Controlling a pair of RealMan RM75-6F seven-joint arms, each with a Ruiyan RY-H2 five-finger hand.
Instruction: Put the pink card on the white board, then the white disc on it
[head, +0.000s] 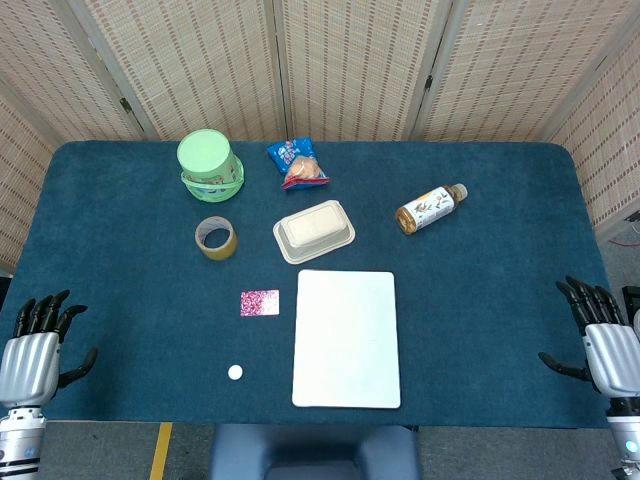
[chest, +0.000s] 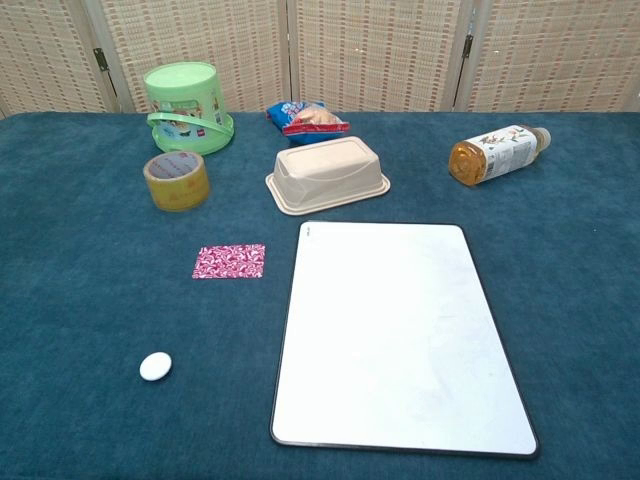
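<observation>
The pink patterned card (head: 259, 302) (chest: 229, 261) lies flat on the blue cloth just left of the white board (head: 346, 337) (chest: 395, 335). A small white disc (head: 235, 372) (chest: 155, 366) sits nearer the front edge, below and left of the card. The board is bare. My left hand (head: 35, 350) hovers over the table's front left corner, fingers apart, holding nothing. At the front right edge my right hand (head: 600, 340) also stands open and empty. Both hands are far from the card and disc, and neither shows in the chest view.
Behind the board lie an upturned beige tray (head: 314, 231) (chest: 327, 175), a tape roll (head: 216, 237) (chest: 176, 180), a green bucket (head: 209, 164) (chest: 187, 106), a snack bag (head: 298, 163) (chest: 307, 118) and a bottle on its side (head: 430, 208) (chest: 497, 153). A folding screen closes the back.
</observation>
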